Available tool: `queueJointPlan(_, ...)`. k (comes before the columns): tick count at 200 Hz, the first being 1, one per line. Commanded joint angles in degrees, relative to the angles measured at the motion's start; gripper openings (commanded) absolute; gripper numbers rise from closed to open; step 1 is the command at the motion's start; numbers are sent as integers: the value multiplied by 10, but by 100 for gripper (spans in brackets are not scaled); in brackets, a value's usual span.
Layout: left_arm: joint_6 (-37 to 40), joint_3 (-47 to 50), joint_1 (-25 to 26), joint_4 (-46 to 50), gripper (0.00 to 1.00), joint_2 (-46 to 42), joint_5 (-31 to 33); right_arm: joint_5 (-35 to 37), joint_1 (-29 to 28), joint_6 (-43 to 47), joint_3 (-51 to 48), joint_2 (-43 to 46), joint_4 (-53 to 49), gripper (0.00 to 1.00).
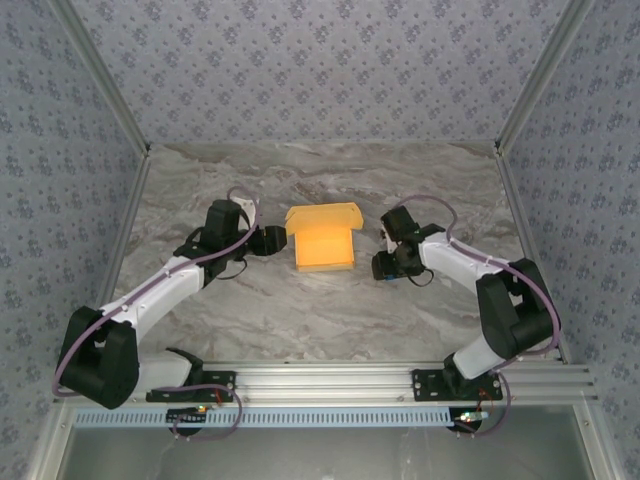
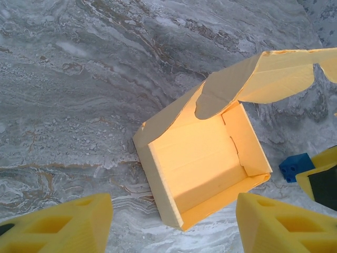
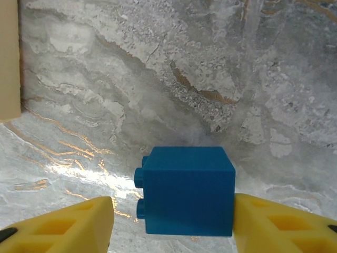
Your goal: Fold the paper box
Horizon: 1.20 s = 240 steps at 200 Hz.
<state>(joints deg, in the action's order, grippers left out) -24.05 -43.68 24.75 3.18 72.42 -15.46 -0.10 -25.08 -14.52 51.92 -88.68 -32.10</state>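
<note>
As the right wrist sees it: right claw [image 3: 174,213] released, its yellow pads [image 3: 68,224] straddling the blue block [image 3: 187,190] without clamping it.
Gap at the block: bare table [image 3: 124,221] shows between one pad and the block's studded side. On the plain side, pad and block meet so closely that touch cannot be told.
Cut off at the right claw: both pads run out at the lower frame edge. From above, the block is almost wholly hidden under the claw.
Paper box [image 3: 9,58] from the right claw: off to the block's studded side, a pale strip clipped by the frame edge.
Room ahead of the right claw: bare marble beyond the block.
Left claw [image 2: 174,211]: released, pads wide apart, gripping nothing.
Paper box from the left claw: an open tray on the table just ahead of the pads, its near corner pointing into their gap, untouched.
Lid flap [image 2: 263,79]: raised on the box's far side, its end cut off by the frame.
Open room, from above: the box sits between the two claws. The table is bare toward the arm bases and behind the box up to the back wall [image 1: 320,70].
</note>
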Motion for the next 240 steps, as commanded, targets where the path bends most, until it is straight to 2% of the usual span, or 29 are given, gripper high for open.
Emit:
queueJointPlan(1, 6, -7, 0, -2, 63, 1, -11, 15, -3, 9, 24, -14, -20, 60)
queueJointPlan(41, 8, -6, 0, -1, 63, 0, -11, 17, 0, 18, 44, -41, -35, 63)
queueJointPlan(117, 10, -3, 0, 2, 63, -2, -9, 26, -1, 20, 49, -61, -26, 46)
queueJointPlan(152, 13, -2, 0, 6, 63, -3, -7, 46, -13, 3, 40, -32, -26, 42)
queueJointPlan(201, 3, 30, -4, 5, 63, -29, 28, 94, -109, -86, 55, 48, -26, 42)
queueJointPlan(240, -7, 60, -14, 0, 63, -61, 37, 145, -199, -153, 126, -3, 25, 42)
